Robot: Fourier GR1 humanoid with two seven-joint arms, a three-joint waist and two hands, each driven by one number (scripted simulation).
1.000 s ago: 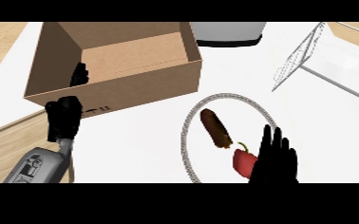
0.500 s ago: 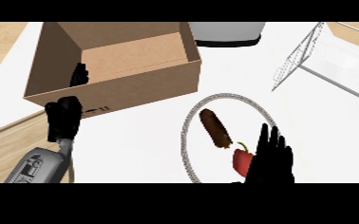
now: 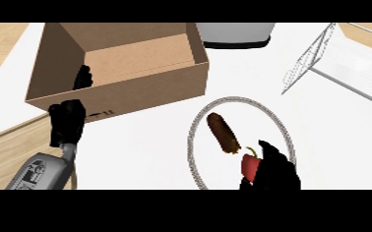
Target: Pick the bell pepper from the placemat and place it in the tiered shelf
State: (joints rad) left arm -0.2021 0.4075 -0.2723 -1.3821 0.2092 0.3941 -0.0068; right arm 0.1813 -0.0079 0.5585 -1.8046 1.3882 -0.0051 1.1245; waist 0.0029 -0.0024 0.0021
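The red bell pepper (image 3: 249, 166) sits low and to the right in the picture. It lies on the round white placemat (image 3: 218, 101), the one with a gray rope rim. A small green stem pokes up from the top of the pepper. Beside it, a bit higher and to the left, lies a long brown thing (image 3: 223, 132) that looks like a sausage. It is also on the placemat, just beside the pepper.

The right hand (image 3: 274, 173) comes in from the bottom edge at the lower right. It is right against the pepper and hides part of it. Its fingers bend around the pepper's right side, but I cannot tell if they are closed on it.

The left hand (image 3: 67, 123) is at the lower left, at the corner of the big brown cardboard box (image 3: 145, 86). Its fingers look curled over the box's wall, holding it. The box is open on top and fills the upper left.

The wire tiered shelf (image 3: 312, 61) is at the upper right, well apart from the pepper. A gray boxy appliance (image 3: 234, 33) shows at the top middle.
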